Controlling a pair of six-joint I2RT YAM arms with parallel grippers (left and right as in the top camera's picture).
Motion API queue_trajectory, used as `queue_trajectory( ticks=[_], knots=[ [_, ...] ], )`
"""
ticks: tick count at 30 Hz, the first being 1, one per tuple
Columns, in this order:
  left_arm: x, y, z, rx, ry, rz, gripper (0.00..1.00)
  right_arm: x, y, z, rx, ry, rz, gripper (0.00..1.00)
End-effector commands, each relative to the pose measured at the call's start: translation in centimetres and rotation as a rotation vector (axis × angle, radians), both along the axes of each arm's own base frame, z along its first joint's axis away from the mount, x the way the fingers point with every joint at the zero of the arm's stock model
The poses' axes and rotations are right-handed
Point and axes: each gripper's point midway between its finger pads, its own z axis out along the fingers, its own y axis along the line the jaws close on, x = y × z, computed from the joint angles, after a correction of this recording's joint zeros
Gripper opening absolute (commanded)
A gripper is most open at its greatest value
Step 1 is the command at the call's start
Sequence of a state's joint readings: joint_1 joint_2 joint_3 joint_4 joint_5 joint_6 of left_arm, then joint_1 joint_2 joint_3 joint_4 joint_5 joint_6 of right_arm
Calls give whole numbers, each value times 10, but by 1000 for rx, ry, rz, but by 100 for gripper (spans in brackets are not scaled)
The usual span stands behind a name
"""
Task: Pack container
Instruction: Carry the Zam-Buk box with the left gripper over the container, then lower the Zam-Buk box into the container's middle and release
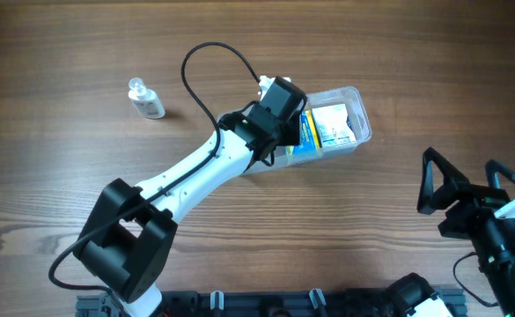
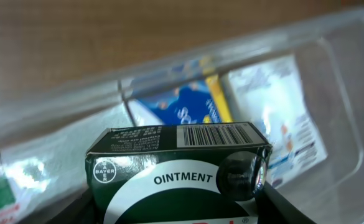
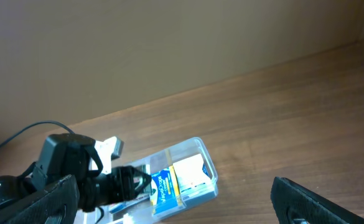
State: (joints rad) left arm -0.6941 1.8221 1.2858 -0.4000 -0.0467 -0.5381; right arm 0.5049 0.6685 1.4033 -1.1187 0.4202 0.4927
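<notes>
The clear rectangular container lies on the wooden table right of centre; it also shows in the left wrist view and the right wrist view. Inside it are a blue and yellow box and a white soft packet. My left gripper is over the container's left end, shut on a dark green ointment box, held just above the contents. My right gripper is open and empty near the table's right front, apart from the container.
A small clear bottle lies on the table at the far left. The left arm's black cable loops over the table behind the container. A wall rises behind the table in the right wrist view.
</notes>
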Motion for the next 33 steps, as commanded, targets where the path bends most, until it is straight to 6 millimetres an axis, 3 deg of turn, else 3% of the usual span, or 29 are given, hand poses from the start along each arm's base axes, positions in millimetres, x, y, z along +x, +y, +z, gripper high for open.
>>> queue_trajectory(
  ticks=[1, 5, 11, 15, 20, 22, 26, 33],
  knots=[
    [4, -16, 11, -40, -52, 9, 12, 1, -3, 2, -17, -7, -15, 100],
    [7, -18, 10, -17, -95, 30, 15, 1, -3, 2, -17, -7, -15, 100],
    [11, -17, 5, -13, -94, 61, 38, 1, -3, 2, -17, -7, -15, 100],
    [14, -18, 39, -57, -147, 57, 54, 1, -3, 2, -17, -7, -15, 100],
    [14, -12, 94, -122, -246, 72, 60, 1, -3, 2, -17, -7, -15, 99],
    [14, -8, 103, -111, -275, 75, 60, 1, -3, 2, -17, -7, -15, 100],
    [10, -3, 94, -76, -245, 72, 68, 1, -3, 2, -17, -7, -15, 100],
    [9, 2, 91, -52, -238, 81, 70, 1, -3, 2, -17, -7, -15, 100]
  ],
)
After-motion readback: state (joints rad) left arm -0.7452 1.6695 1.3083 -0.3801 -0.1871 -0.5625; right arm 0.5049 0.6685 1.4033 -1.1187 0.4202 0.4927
